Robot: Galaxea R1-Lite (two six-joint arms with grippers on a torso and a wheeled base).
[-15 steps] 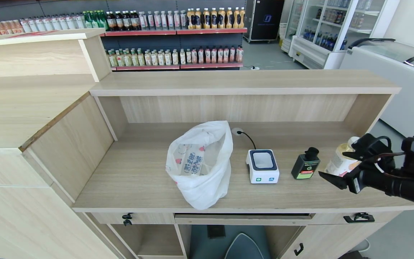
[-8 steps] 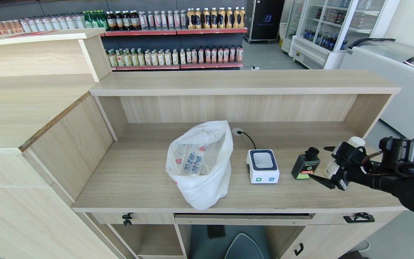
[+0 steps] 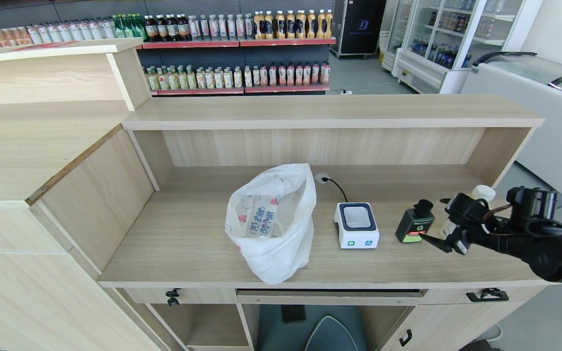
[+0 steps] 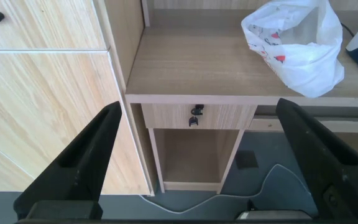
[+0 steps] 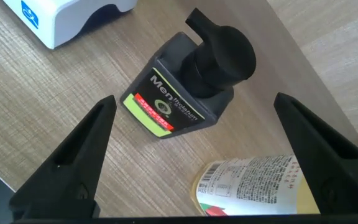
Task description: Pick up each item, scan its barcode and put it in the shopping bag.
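Black, rigid bottle (image 3: pixel 414 225) at centre right is judged light; its flat sides are best gripped by the wide-open right gripper (image 3: pixel 434 219).

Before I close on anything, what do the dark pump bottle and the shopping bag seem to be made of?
The pump bottle: likely hard plastic, dark matte body with soft highlights on the pump top and a printed label. The shopping bag: thin white plastic film, crinkled and half see-through; printed lettering shows on its wall.

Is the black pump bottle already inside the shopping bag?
No, the black pump bottle stands on the counter beside the scanner, apart from the shopping bag.
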